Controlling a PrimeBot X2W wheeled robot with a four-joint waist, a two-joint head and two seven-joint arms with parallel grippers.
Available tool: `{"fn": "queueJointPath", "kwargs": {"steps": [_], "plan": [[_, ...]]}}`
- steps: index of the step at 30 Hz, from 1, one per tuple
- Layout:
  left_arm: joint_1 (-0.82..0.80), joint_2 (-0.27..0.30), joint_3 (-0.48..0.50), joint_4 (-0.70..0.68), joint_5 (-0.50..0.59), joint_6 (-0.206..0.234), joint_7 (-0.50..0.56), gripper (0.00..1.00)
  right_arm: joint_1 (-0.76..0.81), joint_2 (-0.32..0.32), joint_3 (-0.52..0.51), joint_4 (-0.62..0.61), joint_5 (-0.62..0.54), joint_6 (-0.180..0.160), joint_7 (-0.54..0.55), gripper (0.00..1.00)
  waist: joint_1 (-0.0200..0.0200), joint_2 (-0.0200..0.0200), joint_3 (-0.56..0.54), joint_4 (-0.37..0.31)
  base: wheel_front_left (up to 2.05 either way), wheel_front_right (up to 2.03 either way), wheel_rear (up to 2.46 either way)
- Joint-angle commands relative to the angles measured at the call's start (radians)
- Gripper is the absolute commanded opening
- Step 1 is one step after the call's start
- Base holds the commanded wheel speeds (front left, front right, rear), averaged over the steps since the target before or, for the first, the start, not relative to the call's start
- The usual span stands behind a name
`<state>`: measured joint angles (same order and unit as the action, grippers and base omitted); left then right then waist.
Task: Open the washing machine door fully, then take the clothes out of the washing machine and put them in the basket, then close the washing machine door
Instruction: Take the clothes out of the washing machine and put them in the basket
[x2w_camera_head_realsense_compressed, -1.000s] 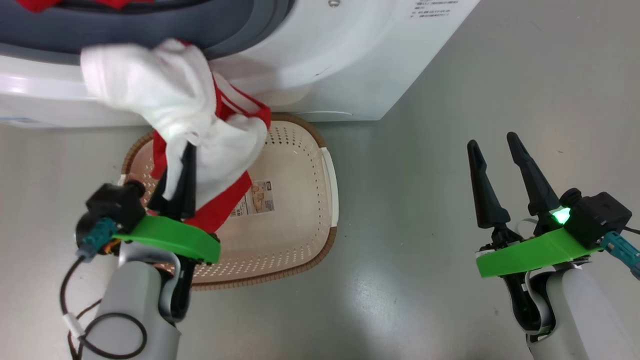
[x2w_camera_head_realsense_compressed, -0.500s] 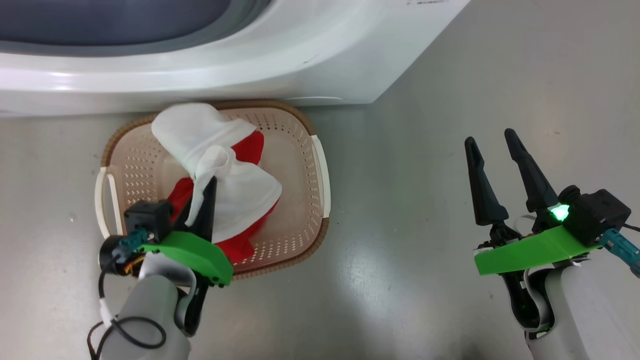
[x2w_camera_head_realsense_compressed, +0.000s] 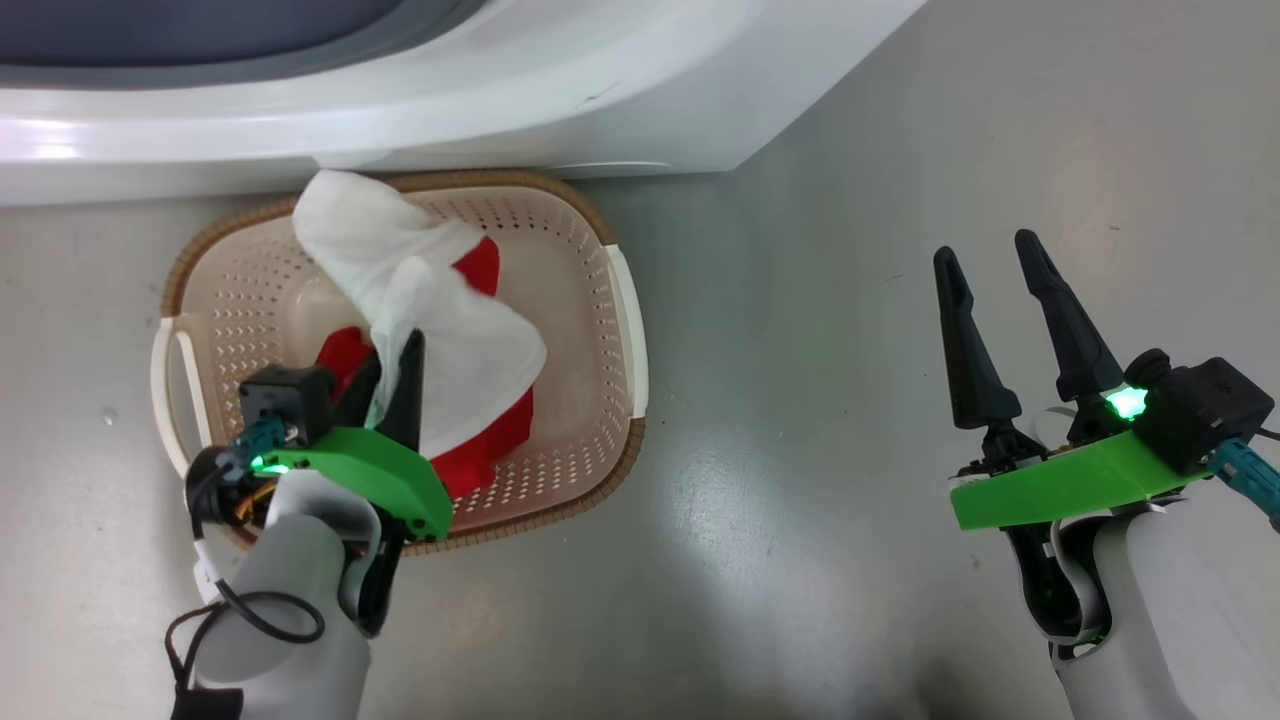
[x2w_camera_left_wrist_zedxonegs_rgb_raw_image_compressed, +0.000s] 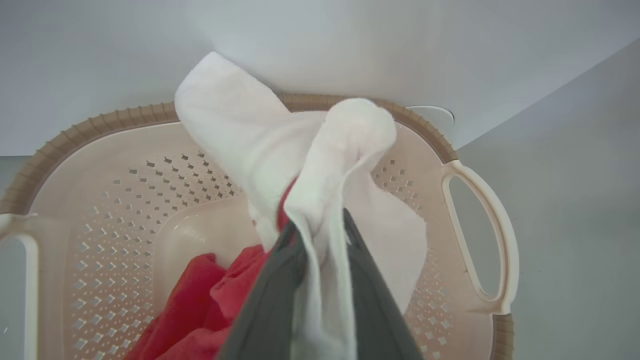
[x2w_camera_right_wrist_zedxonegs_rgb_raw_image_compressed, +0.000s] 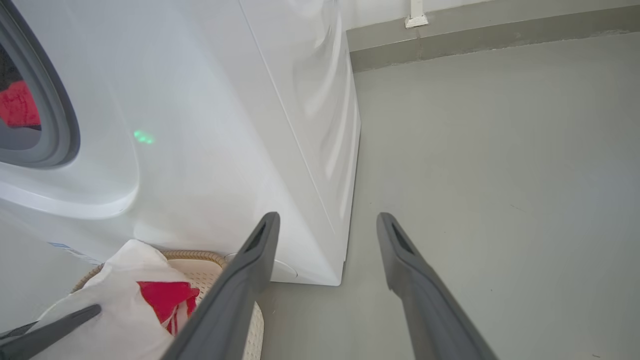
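Note:
The cream basket (x2w_camera_head_realsense_compressed: 600, 330) with its brown rim sits on the floor against the white washing machine (x2w_camera_head_realsense_compressed: 560, 90). Red and white clothes (x2w_camera_head_realsense_compressed: 470, 345) lie bunched inside it. My left gripper (x2w_camera_head_realsense_compressed: 392, 352) is low in the basket, opening with a fold of the white fabric (x2w_camera_left_wrist_zedxonegs_rgb_raw_image_compressed: 345, 145) still between its fingers, which stands up above the fingertips. Red fabric (x2w_camera_left_wrist_zedxonegs_rgb_raw_image_compressed: 200, 295) sags to the basket floor (x2w_camera_left_wrist_zedxonegs_rgb_raw_image_compressed: 195, 235). My right gripper (x2w_camera_head_realsense_compressed: 987, 247) hangs open over the bare floor to the right, holding nothing. More red cloth (x2w_camera_right_wrist_zedxonegs_rgb_raw_image_compressed: 17, 102) shows inside the grey rubber ring (x2w_camera_right_wrist_zedxonegs_rgb_raw_image_compressed: 62, 125). The door is out of view.
Grey floor (x2w_camera_head_realsense_compressed: 820, 330) stretches right of the basket and the machine's corner. In the right wrist view a grey skirting (x2w_camera_right_wrist_zedxonegs_rgb_raw_image_compressed: 475, 42) runs along the far wall behind the machine. The basket's side handle (x2w_camera_left_wrist_zedxonegs_rgb_raw_image_compressed: 492, 235) faces the open floor.
My left gripper has carried the clothes down from the machine's front into the basket. The head view has tilted, so the machine has slid upward. The right arm has stayed put.

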<state>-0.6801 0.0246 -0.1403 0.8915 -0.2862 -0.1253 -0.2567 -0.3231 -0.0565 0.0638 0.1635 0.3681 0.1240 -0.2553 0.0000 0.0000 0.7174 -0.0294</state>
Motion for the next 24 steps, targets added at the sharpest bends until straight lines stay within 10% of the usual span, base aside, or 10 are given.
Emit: {"fn": "queueJointPath", "kwargs": {"steps": [1, 6, 24], "plan": [[0.015, 0.026, 0.03, -0.003, -0.005, -0.005, -0.005, 0.42, 0.009, 0.005, 0.019, -0.02, -0.001, 0.007, -0.006, 1.0, 0.0, 0.0, 0.0, -0.001, 0.0, 0.0, 0.0], [0.013, 0.026, 0.044, 0.004, -0.003, -0.005, -0.005, 1.0, 0.008, 0.006, 0.016, -0.015, 0.0, 0.007, -0.006, 1.0, 0.0, 0.0, -0.009, -0.001, 0.0, 0.0, 0.0], [0.095, 0.026, 0.093, -0.093, -0.042, -0.005, -0.005, 1.0, 0.053, 0.0, 0.018, 0.013, -0.008, 0.007, -0.006, 1.0, 0.0, 0.0, -0.166, 0.032, 0.0, 0.0, 0.0]]}}
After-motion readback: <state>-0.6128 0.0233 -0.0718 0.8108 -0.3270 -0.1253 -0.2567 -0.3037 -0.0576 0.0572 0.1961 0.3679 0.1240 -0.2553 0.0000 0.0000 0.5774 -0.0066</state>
